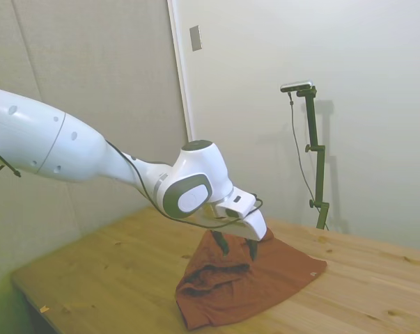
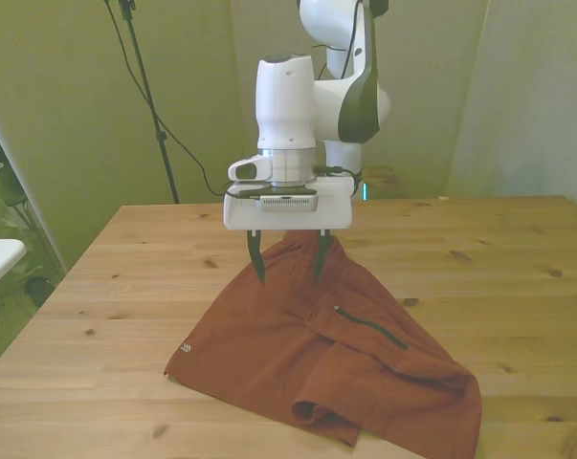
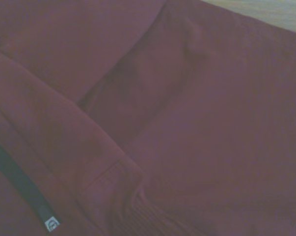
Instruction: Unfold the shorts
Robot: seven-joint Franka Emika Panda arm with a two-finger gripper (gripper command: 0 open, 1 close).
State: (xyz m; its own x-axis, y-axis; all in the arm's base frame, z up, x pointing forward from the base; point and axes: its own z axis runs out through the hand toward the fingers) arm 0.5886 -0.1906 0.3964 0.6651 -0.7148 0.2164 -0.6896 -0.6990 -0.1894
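My claw (image 2: 288, 258) hangs over the far end of the shorts (image 2: 336, 359), its 2 dark fingers (image 2: 258, 260) spread apart with nothing between them, tips just above or barely at the cloth; I cannot tell if they touch. Going left to right in the front view: a small pale tag (image 2: 186, 348) sits at the hem on the front view's left, then the rumpled rust-brown fabric, then a dark zipper line (image 2: 369, 326) running diagonally. The shorts lie folded on the wooden table (image 2: 518, 258). My wrist view shows overlapping folds of cloth and the zipper pull (image 3: 51, 224).
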